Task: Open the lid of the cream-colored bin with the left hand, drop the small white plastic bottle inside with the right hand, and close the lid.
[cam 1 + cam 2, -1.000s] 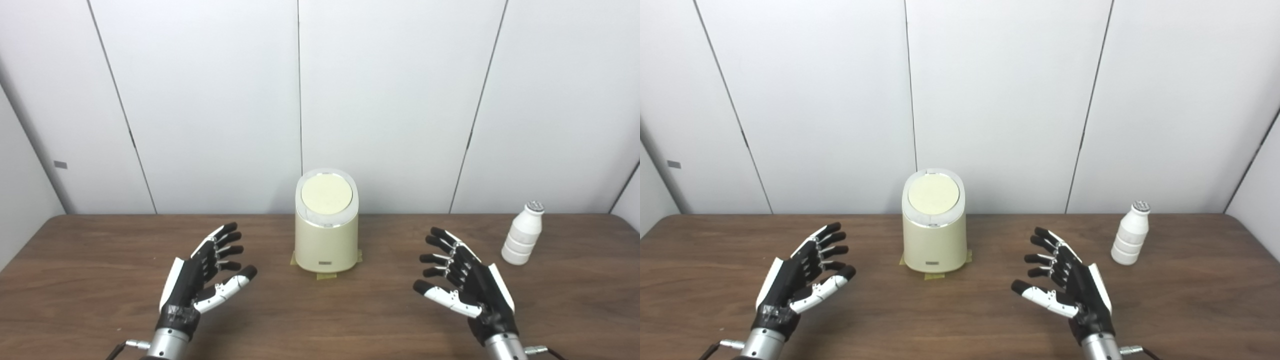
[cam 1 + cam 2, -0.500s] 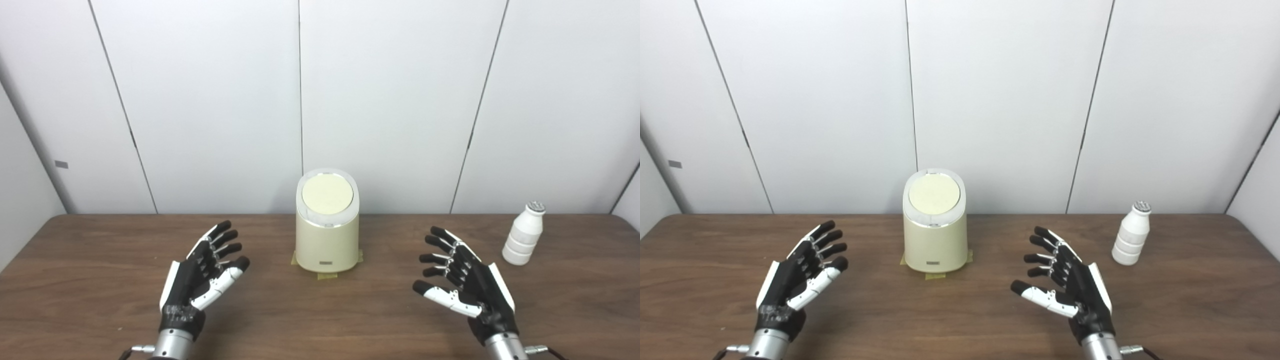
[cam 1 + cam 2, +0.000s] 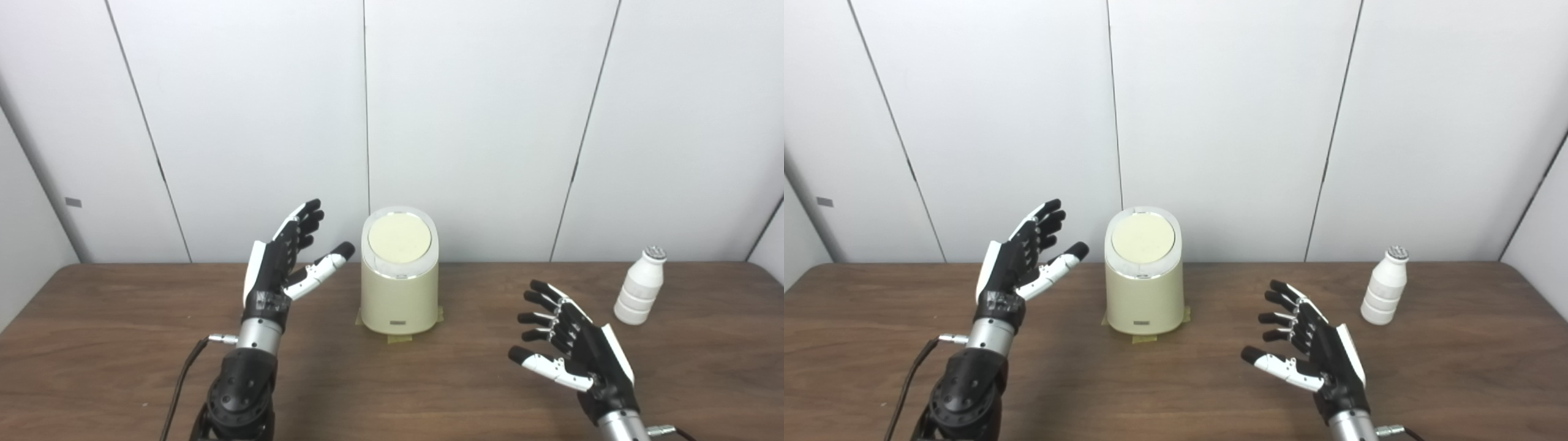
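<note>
Now that your left hand (image 3: 283,260) has risen beside the bin (image 3: 399,288), fingers spread and empty, go for the closed lid (image 3: 400,237); right hand (image 3: 572,349) waits open.

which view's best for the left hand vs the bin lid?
Left eye view: the left hand sits nearer picture centre, its thumb tip just short of the closed lid. The right eye view shows the same open hand with a wider gap to the bin.

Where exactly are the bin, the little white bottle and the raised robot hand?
cream-colored bin (image 3: 399,294), left eye view, front wall.
small white plastic bottle (image 3: 639,295), left eye view, ribbed body.
left hand (image 3: 1020,262), right eye view, palm.
</note>
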Controlling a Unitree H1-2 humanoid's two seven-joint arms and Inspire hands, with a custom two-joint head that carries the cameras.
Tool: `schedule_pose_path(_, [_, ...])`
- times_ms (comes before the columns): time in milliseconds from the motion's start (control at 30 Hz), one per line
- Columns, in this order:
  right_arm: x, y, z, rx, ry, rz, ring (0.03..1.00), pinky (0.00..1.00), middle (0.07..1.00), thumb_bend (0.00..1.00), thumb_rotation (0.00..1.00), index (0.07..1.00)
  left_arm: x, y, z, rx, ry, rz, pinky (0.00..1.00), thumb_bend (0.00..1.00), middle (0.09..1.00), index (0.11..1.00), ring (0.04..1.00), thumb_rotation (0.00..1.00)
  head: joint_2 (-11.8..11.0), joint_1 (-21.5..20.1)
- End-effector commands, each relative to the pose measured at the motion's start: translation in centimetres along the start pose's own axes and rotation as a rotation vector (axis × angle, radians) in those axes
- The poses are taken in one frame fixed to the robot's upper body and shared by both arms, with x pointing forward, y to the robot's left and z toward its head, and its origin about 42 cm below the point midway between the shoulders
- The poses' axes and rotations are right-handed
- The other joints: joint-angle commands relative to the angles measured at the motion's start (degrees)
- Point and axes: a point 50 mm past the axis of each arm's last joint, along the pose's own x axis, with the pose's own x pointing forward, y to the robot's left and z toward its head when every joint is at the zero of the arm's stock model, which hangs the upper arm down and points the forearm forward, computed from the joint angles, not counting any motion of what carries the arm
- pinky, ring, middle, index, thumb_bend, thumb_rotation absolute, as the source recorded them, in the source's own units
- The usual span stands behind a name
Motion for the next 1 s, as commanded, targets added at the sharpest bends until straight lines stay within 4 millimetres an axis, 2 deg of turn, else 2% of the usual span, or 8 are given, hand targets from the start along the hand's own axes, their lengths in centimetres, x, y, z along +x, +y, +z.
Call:
schedule_pose_path(0, [1.2,-0.5,1.5,-0.007,-0.081,-0.004,0.701,0.58,0.818,0.82,0.26,0.827,2.3,-0.6,2.7,0.014,-0.088,-0.001,0.86,0.8,0.892,0.907,0.903,0.32,0.07,-0.03])
schedule_pose_path(300, [1.1,-0.4,1.6,-0.002,-0.077,0.0,0.703,0.59,0.821,0.83,0.27,0.829,5.5,-2.6,3.9,0.129,-0.126,-0.035,0.88,0.79,0.911,0.914,0.934,0.19,-0.24,-0.16])
schedule_pose_path(667, [1.0,-0.3,1.4,0.002,-0.075,0.003,0.694,0.57,0.826,0.83,0.27,0.827,7.9,-4.6,4.1,0.294,-0.118,-0.043,0.91,0.87,0.935,0.942,0.957,0.29,-0.32,-0.61])
schedule_pose_path(800, [1.0,-0.2,1.6,0.001,-0.078,-0.001,0.692,0.59,0.822,0.82,0.27,0.828,8.2,-5.0,4.0,0.362,-0.113,-0.041,0.86,0.87,0.945,0.949,0.954,0.28,-0.21,-0.81])
schedule_pose_path(967, [0.9,0.0,2.1,0.004,-0.082,0.001,0.688,0.58,0.817,0.82,0.27,0.829,8.5,-5.3,3.9,0.415,-0.112,-0.047,0.84,0.84,0.948,0.949,0.943,0.17,-0.13,-0.9])
